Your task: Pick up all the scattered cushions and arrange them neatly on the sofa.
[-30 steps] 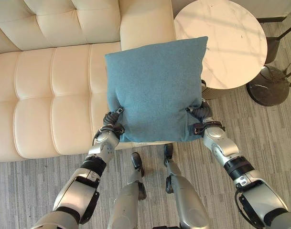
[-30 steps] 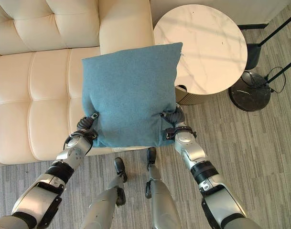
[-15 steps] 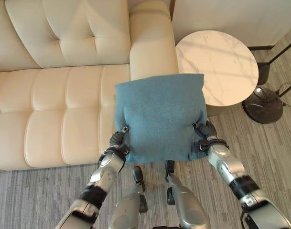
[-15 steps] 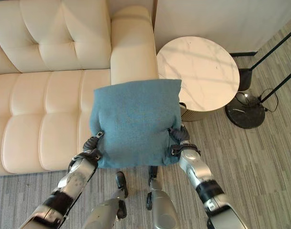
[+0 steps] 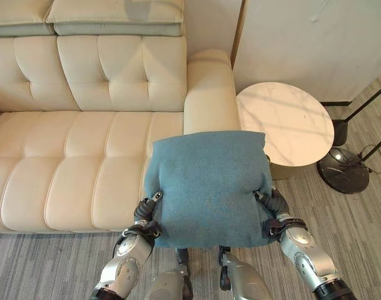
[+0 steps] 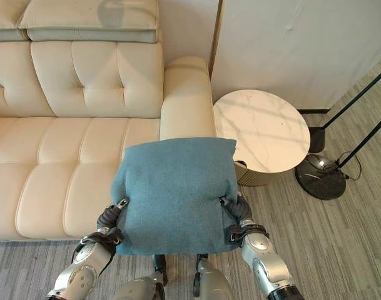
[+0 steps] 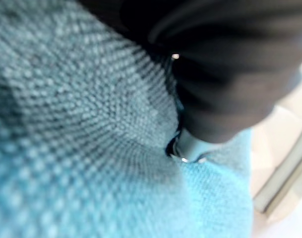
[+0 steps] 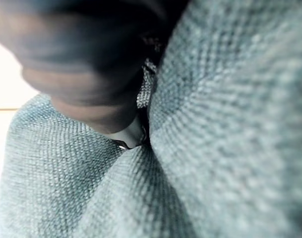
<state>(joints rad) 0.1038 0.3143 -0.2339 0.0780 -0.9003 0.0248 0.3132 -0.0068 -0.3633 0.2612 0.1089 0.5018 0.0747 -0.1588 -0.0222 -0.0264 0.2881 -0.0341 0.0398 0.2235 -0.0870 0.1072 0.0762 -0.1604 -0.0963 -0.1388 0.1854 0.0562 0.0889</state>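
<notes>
A square teal cushion is held up in front of the robot, above the front edge of the cream leather sofa and just before its right armrest. The left hand grips the cushion's lower left side and the right hand its lower right side; the fabric bulges and creases inward where each hand presses in, and the cushion hangs between them clear of the seat.

The two eye views give the wider setting. The sofa's tufted backrest runs along the top, with its own padded headrests above it. Right of the armrest stands a round side table whose marble tabletop is bare. Beyond it, a dark round lamp base with thin black poles sits on the grey striped carpet.

The wrist views add the close contact. In the left wrist view, the dark cover of the left hand sinks into the teal weave, a silver part just showing at the fold. The right wrist view has the right hand's dark cover pushed into a deep crease of the same cloth, with a pale background showing at the edge. Both hands are closed on the cushion.
</notes>
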